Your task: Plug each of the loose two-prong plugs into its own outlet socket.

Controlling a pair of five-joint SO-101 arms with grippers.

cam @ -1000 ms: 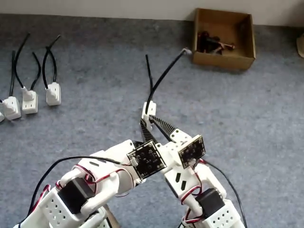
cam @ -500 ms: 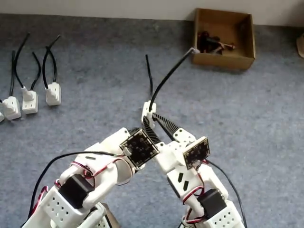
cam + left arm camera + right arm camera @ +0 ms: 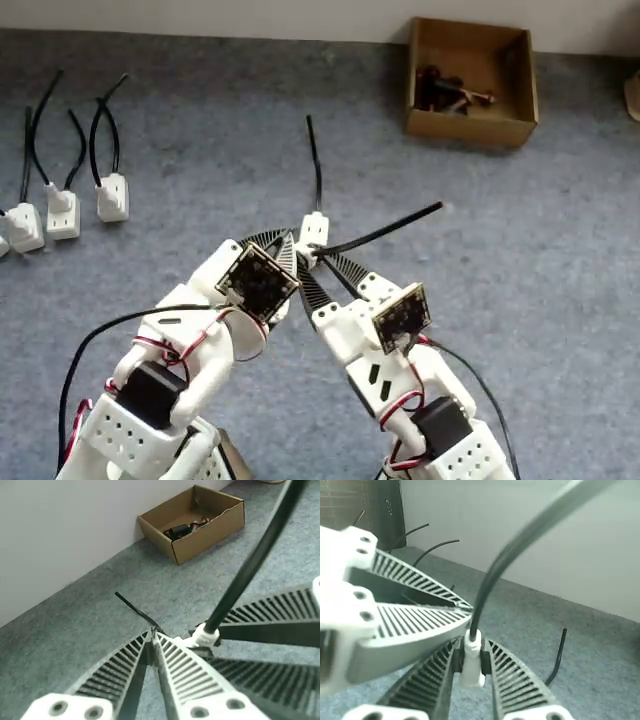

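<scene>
Leaving four corded white sockets [image 3: 63, 213] lying at the far left, well apart and seemingly already paired. Pressing the left gripper [image 3: 288, 248] against the loose socket [image 3: 315, 229], fingers drawn fully together, seemingly with nothing between the tips. Clamping the white plug [image 3: 471, 662] tight in the right gripper [image 3: 472, 642], just beside that socket. Swinging the plug's black cable [image 3: 390, 228] away from the cardboard box [image 3: 470, 128] to stretch rightward. Likely turning the prongs toward the socket face, not yet seating them.
</scene>
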